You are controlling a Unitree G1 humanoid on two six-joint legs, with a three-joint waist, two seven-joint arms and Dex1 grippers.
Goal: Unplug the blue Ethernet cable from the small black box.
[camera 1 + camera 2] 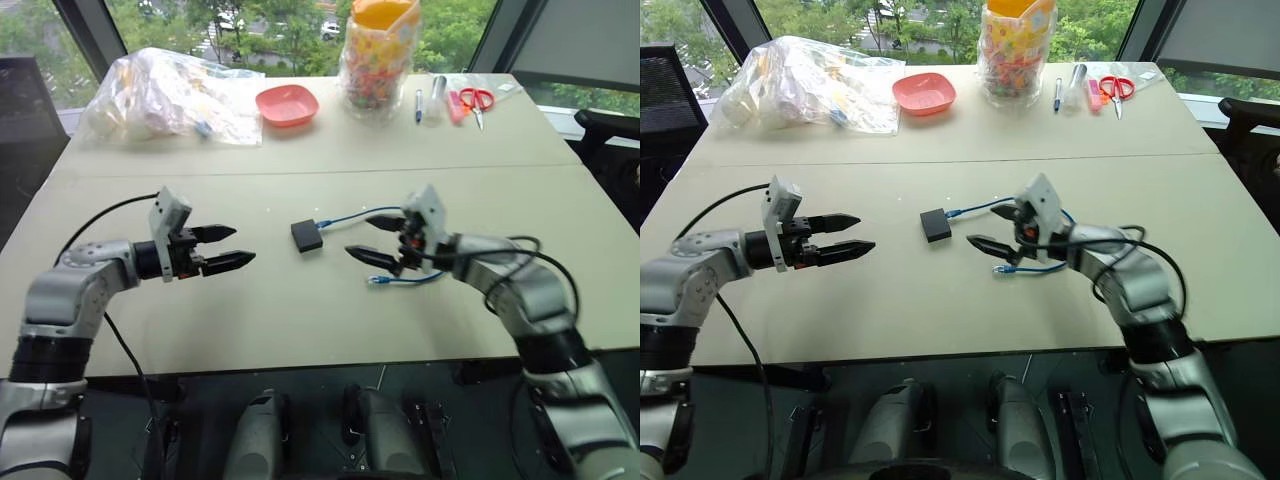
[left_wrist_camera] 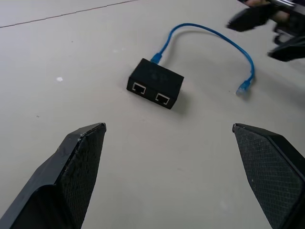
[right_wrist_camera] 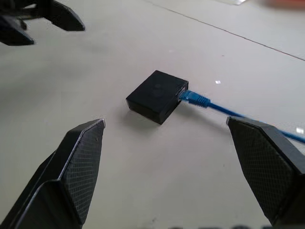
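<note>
The small black box lies flat on the beige desk, approx. centre of the head-cam frame, between the two hands. The blue Ethernet cable is still plugged into one side of the box; on the opposite side, two empty ports show in the left wrist view. The cable loops toward the right of the frame, w/ its free end on the desk below the right hand. Right hand is open, fingers wide apart, holding nothing, just right of the box and apart from it. Left hand is also open and empty, left of centre, well apart from the box. Upper frame, far edge of the desk: clear plastic bag, pink bowl, jar of colourful sweets, pens, red-handled scissors.
</note>
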